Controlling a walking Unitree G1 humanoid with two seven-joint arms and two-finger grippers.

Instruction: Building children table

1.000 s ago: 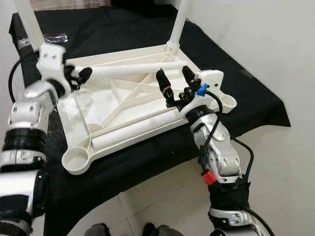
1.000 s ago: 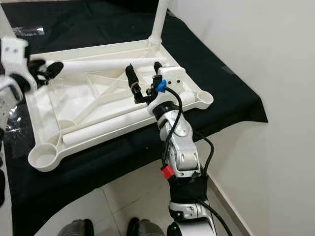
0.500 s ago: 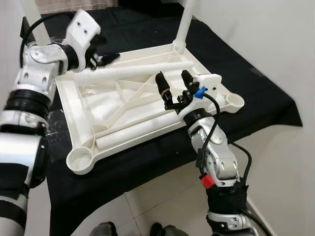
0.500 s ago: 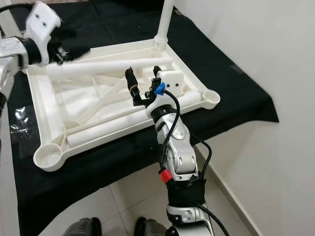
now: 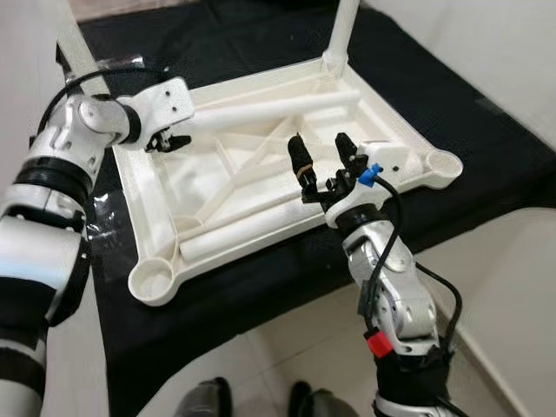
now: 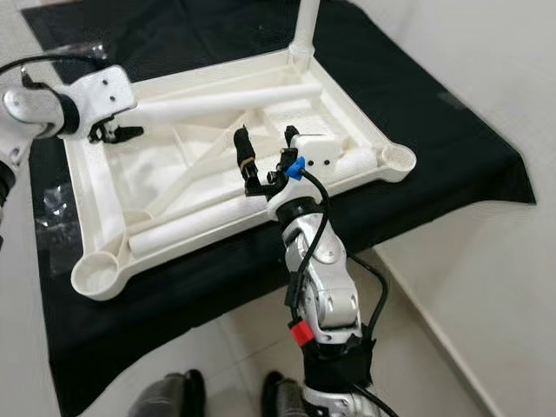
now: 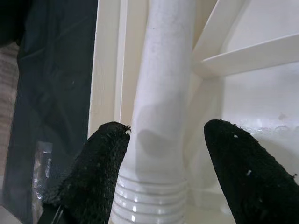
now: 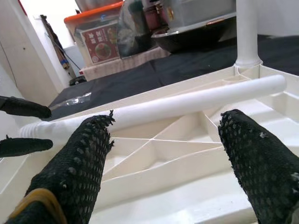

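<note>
The white tabletop (image 5: 139,204) lies upside down on a black cloth. Two legs stand screwed into its far corners, one at the right (image 5: 343,30) and one at the left (image 5: 74,43). Two loose legs lie inside it: a far one (image 5: 269,109) and a near one (image 5: 252,230). My left gripper (image 5: 167,141) is open, its fingers (image 7: 93,172) on either side of the far leg's threaded end (image 7: 154,196). My right gripper (image 5: 321,155) hovers open over the middle ribs with nothing in it.
Empty leg sockets sit at the near-left corner (image 5: 149,282) and the right corner (image 5: 443,162). A clear plastic bag (image 6: 54,204) lies on the cloth left of the tabletop. A white wall rises on the right. Tiled floor and my feet (image 5: 204,404) are below the cloth's edge.
The camera has shifted. My left gripper shifted from above the tabletop's far-left corner and now straddles the far leg's threaded end. The right gripper stays over the ribs.
</note>
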